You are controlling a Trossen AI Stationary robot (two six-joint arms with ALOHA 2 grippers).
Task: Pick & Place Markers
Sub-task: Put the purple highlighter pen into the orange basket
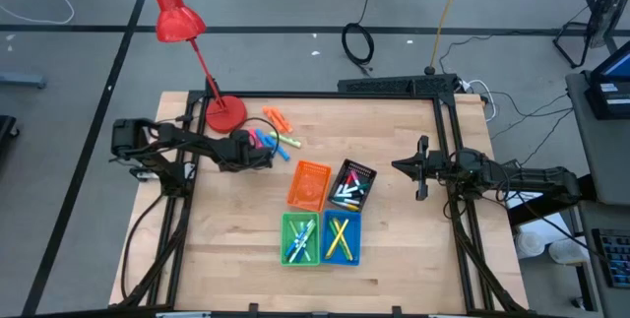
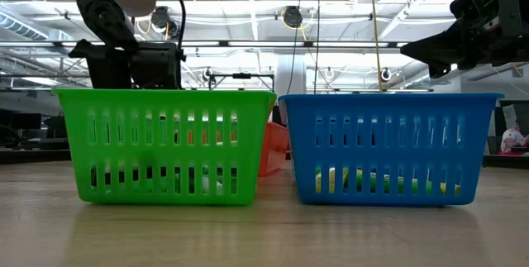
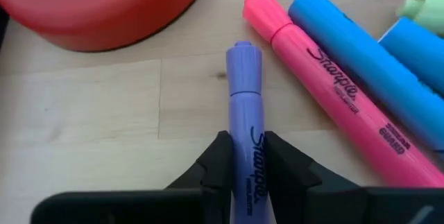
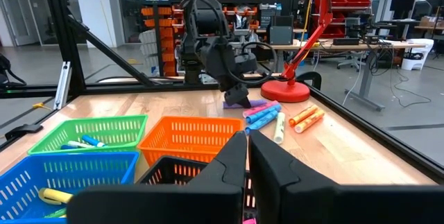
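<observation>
Several markers [image 1: 276,139] lie loose on the wooden table beside the red lamp's base [image 1: 224,113], among them a purple marker [image 3: 244,92], a pink one [image 3: 326,92] and a blue one [image 3: 361,57]. My left gripper [image 3: 248,165] is down at this pile, shut on the purple marker. In the high view the left gripper [image 1: 258,153] shows at the pile's left side. My right gripper [image 1: 421,168] waits shut above the table's right part, to the right of the bins, touching nothing. My left gripper pinches the purple marker's barrel [image 3: 248,148] between its two fingers [image 3: 220,161], one on each long side, behind the cap. The fingers slant down from the table's left. The marker lies flat on the table, its capped end pointing away from the gripper.
Four small bins stand mid-table: orange [image 1: 309,184], black [image 1: 351,185], green [image 1: 300,238] and blue [image 1: 340,237], with markers inside all but the orange one. Two orange markers [image 1: 279,119] lie farther back. The red lamp's head [image 1: 177,13] leans beyond the far left corner. A black frame [image 1: 448,151] borders the table.
</observation>
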